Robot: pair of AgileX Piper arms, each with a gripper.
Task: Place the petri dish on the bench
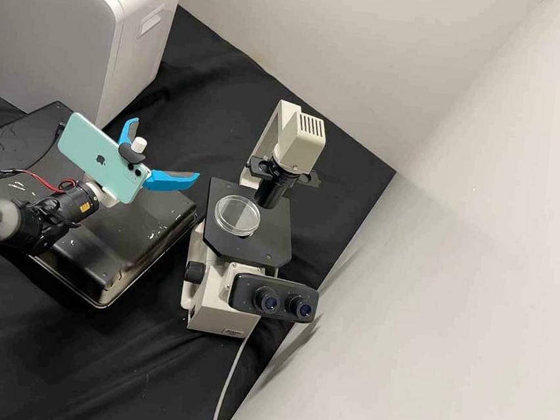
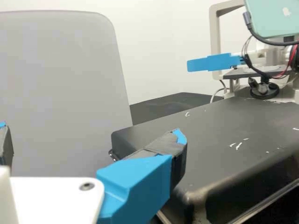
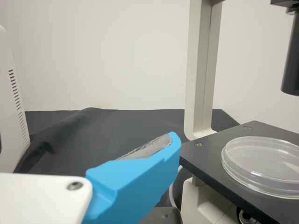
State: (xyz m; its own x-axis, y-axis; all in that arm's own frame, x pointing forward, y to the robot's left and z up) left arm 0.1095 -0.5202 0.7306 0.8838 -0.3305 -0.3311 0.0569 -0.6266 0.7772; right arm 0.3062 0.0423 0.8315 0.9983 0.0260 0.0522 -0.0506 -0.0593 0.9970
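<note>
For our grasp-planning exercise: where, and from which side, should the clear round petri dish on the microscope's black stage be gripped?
Probably across its low rim, from the right gripper's side: the clear round petri dish lies flat on the black stage, with the black condenser hanging by its far edge.

Petri dish [image 3: 261, 161] partly cropped, seemingly.

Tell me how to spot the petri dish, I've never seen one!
Find the cream microscope in the middle of the black bench. On its flat black stage, near the dark lens tube, lies the petri dish: the only round, see-through thing there.
</note>
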